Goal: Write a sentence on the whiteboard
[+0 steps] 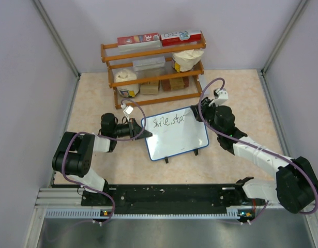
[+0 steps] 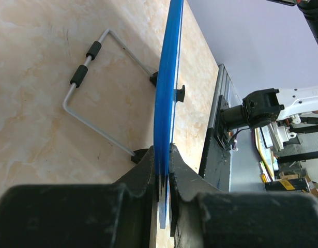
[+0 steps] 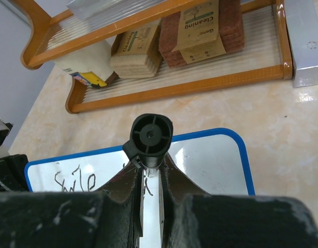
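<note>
**Desk:** What sits nearest the lens in the overhead shot?

**Arms:** My two bases, on the black rail [image 1: 164,199] along the bottom of the frame. My left arm bends up the left side and my right arm up the right.

**Desk:** And the hands?

**Arms:** My left gripper [image 2: 163,173] is pressed together on the whiteboard [image 2: 166,88], pinching its blue frame on the left side. In the left wrist view that frame runs edge-on up from between my fingers. My right gripper [image 3: 150,178] is clamped around a black marker [image 3: 151,135], seen end-on at the middle of the right wrist view. I cannot tell whether its tip touches the board.

**Desk:** Where is the board itself?

**Arms:** At the centre of the overhead frame, on the beige tabletop [image 1: 241,98]. It rests on two small black feet [image 1: 167,159], and a wire stand [image 2: 91,88] shows at the upper left of the left wrist view. The sentence [image 1: 168,122] reads roughly "Smile, sta" in one line across the upper left of the white face. My right gripper sits at the board's upper right corner.

**Desk:** And beyond it?

**Arms:** An orange wooden rack [image 1: 153,51] stands at top centre, by the back wall. It has boxes [image 1: 138,40] on its top shelf and sponge packs [image 3: 200,26] lower down.
</note>
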